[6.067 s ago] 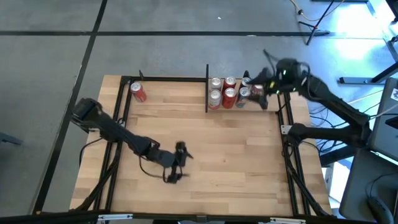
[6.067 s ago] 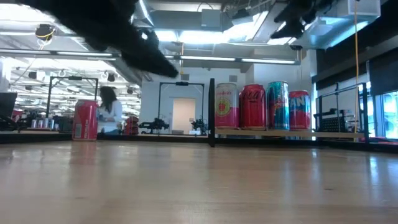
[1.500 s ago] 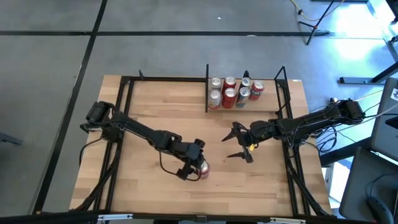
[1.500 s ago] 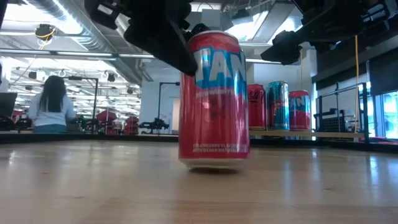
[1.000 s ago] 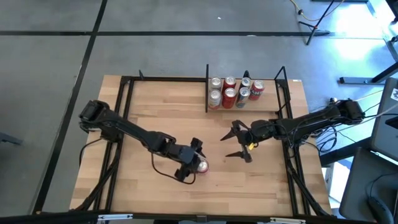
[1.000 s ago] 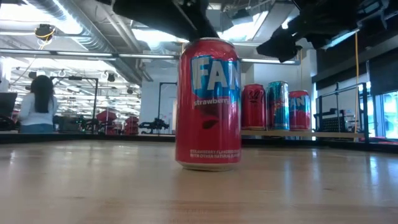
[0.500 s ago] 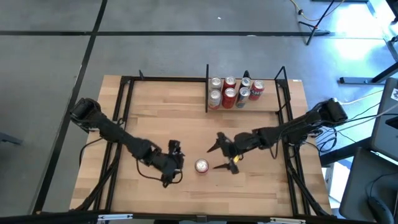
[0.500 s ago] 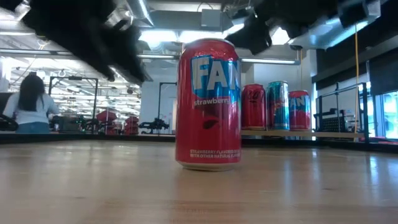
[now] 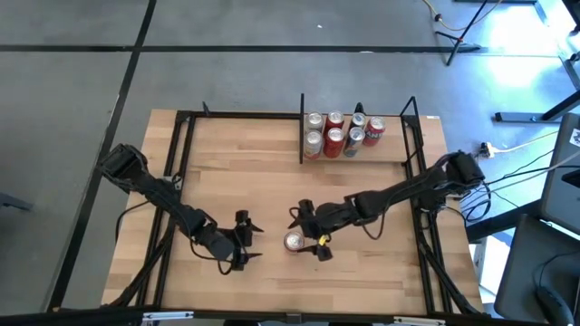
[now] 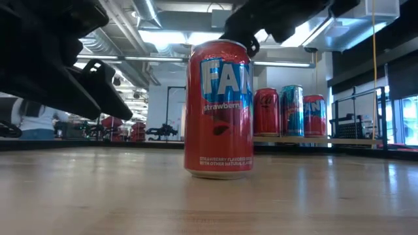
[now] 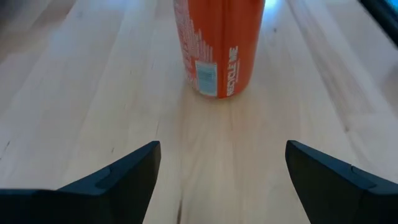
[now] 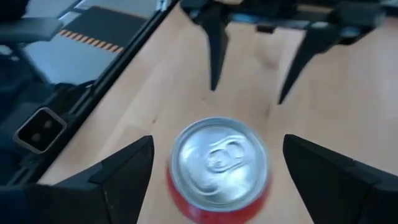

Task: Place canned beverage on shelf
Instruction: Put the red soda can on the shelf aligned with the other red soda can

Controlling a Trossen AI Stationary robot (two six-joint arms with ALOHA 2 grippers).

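High view: the red can (image 9: 294,241) stood upright mid-table, well apart from the shelf (image 9: 358,156), right gripper (image 9: 308,235) spread around it. Left wrist: left gripper (image 11: 221,168) spread, clear. Right wrist: can unclamped; closing seemed next

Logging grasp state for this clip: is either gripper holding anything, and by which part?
Nothing is held. The red can stands free; the right gripper brackets it with jaws open, and the left gripper is open nearby.

You have seven cans on the shelf (image 9: 362,159) at one o'clock, one strawberry Fanta can (image 9: 294,241) alone mid-counter (image 9: 254,181), and two arms, each with one tool.
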